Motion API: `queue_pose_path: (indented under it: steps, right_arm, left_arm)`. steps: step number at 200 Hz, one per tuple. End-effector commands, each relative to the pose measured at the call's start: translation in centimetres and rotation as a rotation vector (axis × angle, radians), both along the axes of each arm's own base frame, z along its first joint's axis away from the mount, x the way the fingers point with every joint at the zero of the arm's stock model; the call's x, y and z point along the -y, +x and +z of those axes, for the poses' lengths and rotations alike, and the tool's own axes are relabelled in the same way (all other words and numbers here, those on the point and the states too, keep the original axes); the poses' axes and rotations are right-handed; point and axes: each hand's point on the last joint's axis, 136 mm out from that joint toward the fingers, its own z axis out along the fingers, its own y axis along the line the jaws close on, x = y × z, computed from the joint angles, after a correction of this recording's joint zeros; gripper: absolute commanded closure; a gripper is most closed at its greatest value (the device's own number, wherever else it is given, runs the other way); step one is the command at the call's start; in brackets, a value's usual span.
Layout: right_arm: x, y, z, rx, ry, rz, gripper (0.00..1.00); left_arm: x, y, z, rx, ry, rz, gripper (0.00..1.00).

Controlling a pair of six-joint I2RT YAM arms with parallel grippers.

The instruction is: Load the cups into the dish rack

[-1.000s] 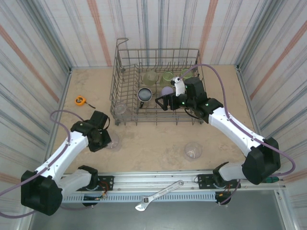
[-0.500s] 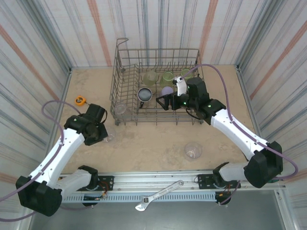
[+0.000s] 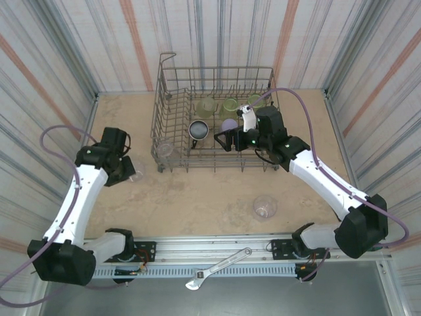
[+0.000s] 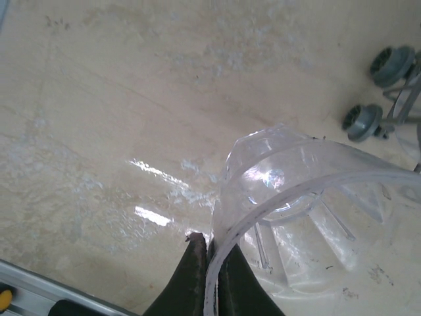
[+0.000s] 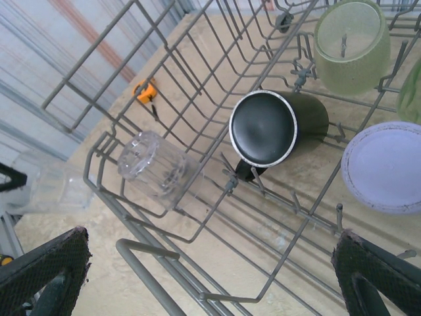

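Note:
My left gripper [image 4: 210, 245] is shut on the rim of a clear cup [image 4: 309, 204], one finger inside it and one outside. From above, that gripper [image 3: 127, 169] and its clear cup [image 3: 137, 172] are left of the dish rack [image 3: 172, 99]. The right gripper [image 3: 228, 139] hovers open over the dish rack [image 5: 164, 257], holding nothing. In the rack lie a black cup [image 5: 273, 128], a clear cup [image 5: 154, 168], a lavender cup [image 5: 385, 164] and a yellow-green cup [image 5: 348, 46]. Another clear cup [image 3: 265, 207] stands on the table in front of the rack.
An orange tape measure [image 3: 110, 137] lies at the far left of the table. A wrench [image 3: 217, 268] rests on the rail by the arm bases. The rack's grey wheels [image 4: 393, 64] are close to the held cup. Striped walls enclose the table.
My left arm has swung back and to the left with the clear cup in its grip, from in front of the rack's corner to beside it. The right arm has barely moved.

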Motion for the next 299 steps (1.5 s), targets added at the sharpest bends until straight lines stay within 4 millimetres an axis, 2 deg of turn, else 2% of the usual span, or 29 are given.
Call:
queue_pose_path:
  steps: [1, 57, 110, 166, 222, 247, 299]
  right_arm:
    - [0.1, 0.0, 0.7, -0.014, 0.022, -0.011, 0.01]
    - [-0.1, 0.2, 0.4, -0.037, 0.023, -0.016, 0.01]
    - [-0.4, 0.8, 0.3, -0.052, 0.014, -0.019, 0.01]
    - [-0.4, 1.0, 0.0, -0.071, 0.015, -0.032, 0.01]
    - [-1.0, 1.6, 0.3, -0.079, 0.020, -0.023, 0.01]
    - [-1.5, 1.9, 0.3, -0.096, 0.034, -0.014, 0.01]
    - [-2.5, 2.8, 0.6, -0.130, 0.076, -0.014, 0.01]
  left_arm:
    - [-0.5, 2.1, 2.2, 0.079, -0.008, -0.041, 1.00]
    - [-1.6, 6.4, 5.0, 0.171, -0.051, -0.030, 1.00]
    - [-0.9, 11.4, 8.4, 0.307, -0.097, -0.075, 1.00]
    - [0.2, 15.3, 11.3, 0.409, -0.138, -0.149, 1.00]
    - [0.3, 17.8, 14.6, 0.534, -0.178, -0.173, 1.00]
    - [1.4, 18.9, 16.0, 0.618, -0.241, -0.223, 1.00]
    - [4.3, 20.5, 16.9, 0.738, -0.434, -0.368, 1.00]
